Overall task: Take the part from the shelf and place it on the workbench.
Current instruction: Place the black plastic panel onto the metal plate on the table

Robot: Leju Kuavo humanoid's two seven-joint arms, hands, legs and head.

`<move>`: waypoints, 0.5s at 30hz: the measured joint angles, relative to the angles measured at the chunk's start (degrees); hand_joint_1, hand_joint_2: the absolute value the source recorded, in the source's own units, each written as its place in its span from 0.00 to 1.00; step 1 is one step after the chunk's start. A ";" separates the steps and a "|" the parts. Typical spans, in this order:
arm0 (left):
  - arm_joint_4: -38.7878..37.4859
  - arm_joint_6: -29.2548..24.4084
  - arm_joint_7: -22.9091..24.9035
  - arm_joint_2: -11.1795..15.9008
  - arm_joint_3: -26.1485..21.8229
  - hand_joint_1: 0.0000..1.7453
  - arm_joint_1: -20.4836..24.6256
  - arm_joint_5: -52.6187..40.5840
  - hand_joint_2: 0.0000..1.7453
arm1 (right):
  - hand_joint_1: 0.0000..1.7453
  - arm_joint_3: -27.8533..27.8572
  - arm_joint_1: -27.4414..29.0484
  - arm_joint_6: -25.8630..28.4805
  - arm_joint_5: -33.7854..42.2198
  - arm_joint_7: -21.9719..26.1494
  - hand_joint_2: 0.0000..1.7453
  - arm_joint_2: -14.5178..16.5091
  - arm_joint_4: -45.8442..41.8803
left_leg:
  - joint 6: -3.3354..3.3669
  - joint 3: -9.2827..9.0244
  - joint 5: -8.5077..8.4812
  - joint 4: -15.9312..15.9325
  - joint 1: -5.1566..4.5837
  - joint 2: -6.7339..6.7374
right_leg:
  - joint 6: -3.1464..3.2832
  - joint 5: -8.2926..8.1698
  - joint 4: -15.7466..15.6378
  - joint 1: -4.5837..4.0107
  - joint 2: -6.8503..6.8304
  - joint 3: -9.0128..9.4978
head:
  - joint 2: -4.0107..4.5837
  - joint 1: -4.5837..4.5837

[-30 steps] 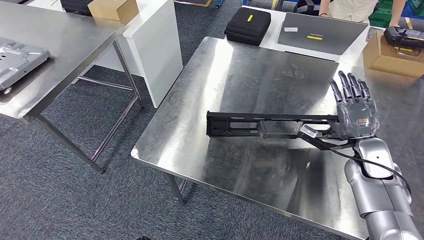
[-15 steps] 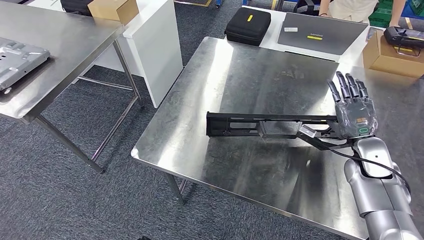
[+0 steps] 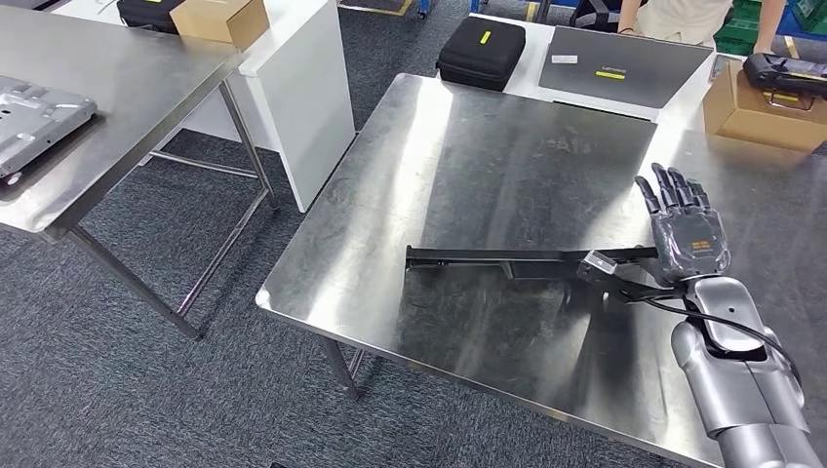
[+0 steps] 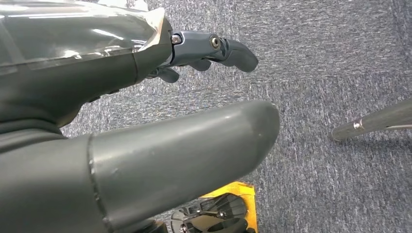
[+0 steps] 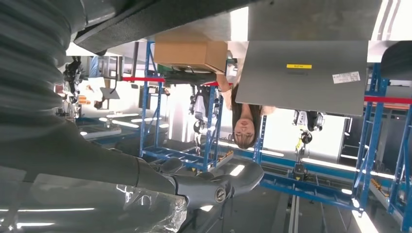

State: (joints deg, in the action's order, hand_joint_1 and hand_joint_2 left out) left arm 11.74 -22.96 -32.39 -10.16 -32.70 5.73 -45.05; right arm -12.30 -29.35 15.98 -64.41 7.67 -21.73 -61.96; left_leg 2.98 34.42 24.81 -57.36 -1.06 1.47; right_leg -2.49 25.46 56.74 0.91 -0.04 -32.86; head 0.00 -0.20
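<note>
Right robot hand beside part (mid-workbench, off edges).

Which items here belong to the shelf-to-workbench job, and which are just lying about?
Job:
- black part
- workbench
- right hand at the part's end

Lying about:
- black case
- laptop
- cardboard box
- metal plate on the other table
</note>
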 joint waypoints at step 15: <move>-0.02 -0.10 0.08 -0.05 -0.83 0.00 -0.15 0.04 0.00 | 0.00 -2.95 3.19 -1.85 -0.66 -0.57 1.00 0.16 1.16 | 0.39 0.16 -0.39 -0.08 -0.11 0.23 | -0.21 -0.42 -0.01 0.01 0.27 -0.14 | 0.00 -0.02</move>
State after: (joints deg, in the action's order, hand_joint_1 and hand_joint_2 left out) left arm 11.72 -23.06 -32.31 -10.21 -33.53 5.57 -45.01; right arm -15.25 -26.16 14.13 -65.07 7.10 -21.57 -60.81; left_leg 3.37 34.58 24.42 -57.44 -1.18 1.71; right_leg -2.70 25.05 56.72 0.92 0.23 -33.00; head 0.00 -0.22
